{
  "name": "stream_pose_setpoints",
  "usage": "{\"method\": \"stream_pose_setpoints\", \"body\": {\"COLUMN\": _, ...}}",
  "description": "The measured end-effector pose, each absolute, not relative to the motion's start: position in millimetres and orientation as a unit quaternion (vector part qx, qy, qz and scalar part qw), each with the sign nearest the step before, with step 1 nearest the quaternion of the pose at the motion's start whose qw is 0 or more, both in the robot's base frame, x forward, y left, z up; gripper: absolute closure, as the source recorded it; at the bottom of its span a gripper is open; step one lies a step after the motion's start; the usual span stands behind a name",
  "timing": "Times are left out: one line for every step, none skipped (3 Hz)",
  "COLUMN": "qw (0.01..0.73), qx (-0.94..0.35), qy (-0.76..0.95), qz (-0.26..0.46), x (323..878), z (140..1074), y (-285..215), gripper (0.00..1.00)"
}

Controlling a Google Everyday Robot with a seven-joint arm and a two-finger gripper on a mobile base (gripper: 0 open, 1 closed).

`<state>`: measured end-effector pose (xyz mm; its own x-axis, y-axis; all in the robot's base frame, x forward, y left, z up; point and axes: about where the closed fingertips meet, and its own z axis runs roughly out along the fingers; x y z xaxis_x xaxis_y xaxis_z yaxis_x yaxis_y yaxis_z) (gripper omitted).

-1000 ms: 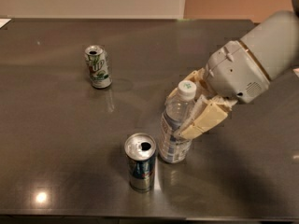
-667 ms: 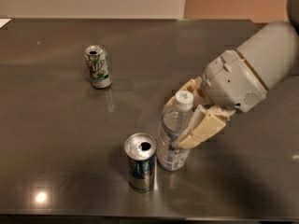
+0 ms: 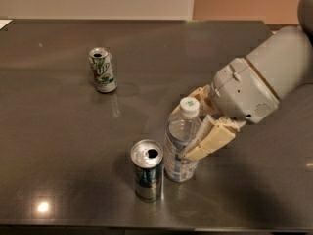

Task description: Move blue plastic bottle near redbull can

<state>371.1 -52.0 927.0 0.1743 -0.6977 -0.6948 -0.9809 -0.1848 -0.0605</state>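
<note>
**Blue plastic bottle (image 3: 181,146) stood beside redbull can (image 3: 147,173), gripper (image 3: 188,131) not yet off it**

Stands upright toward the near edge of the dark table (image 3: 58,146), just right of the can and a touch farther back. Bases very close, possibly touching, though hard to call from this angle. Appears to rest on the tabletop rather than hang above it. Counts, on that reading, as the main demand of the task all but met: placed near the right can, and well apart from the white-and-green soda can (image 3: 102,70) at far left.

Left to do, by the look of it: finish letting go, then back away to the right without tipping the tall, light bottle into its neighbour.

Reaches in from the right, under the grey wrist housing (image 3: 244,92). Opening around the bottle's body below the shoulder, one cream finger (image 3: 212,141) laid against the right, near side, the other behind on the far side and partly hidden. Holds nothing else. Touches neither the can nor the table, as far as shows.
</note>
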Motion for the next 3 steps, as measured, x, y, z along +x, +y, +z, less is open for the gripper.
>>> {"method": "stream_pose_setpoints", "body": {"qw": 0.262, "qx": -0.721, "qy": 0.582, "qz": 0.269, "x": 370.7, "z": 928.0, "y": -50.1, "gripper": 0.12}}
{"method": "stream_pose_setpoints", "body": {"qw": 0.262, "qx": -0.722, "qy": 0.581, "qz": 0.268, "x": 370.3, "z": 928.8, "y": -48.4, "gripper": 0.00}}
{"method": "stream_pose_setpoints", "body": {"qw": 0.262, "qx": -0.722, "qy": 0.581, "qz": 0.267, "x": 370.3, "z": 928.9, "y": -48.4, "gripper": 0.00}}
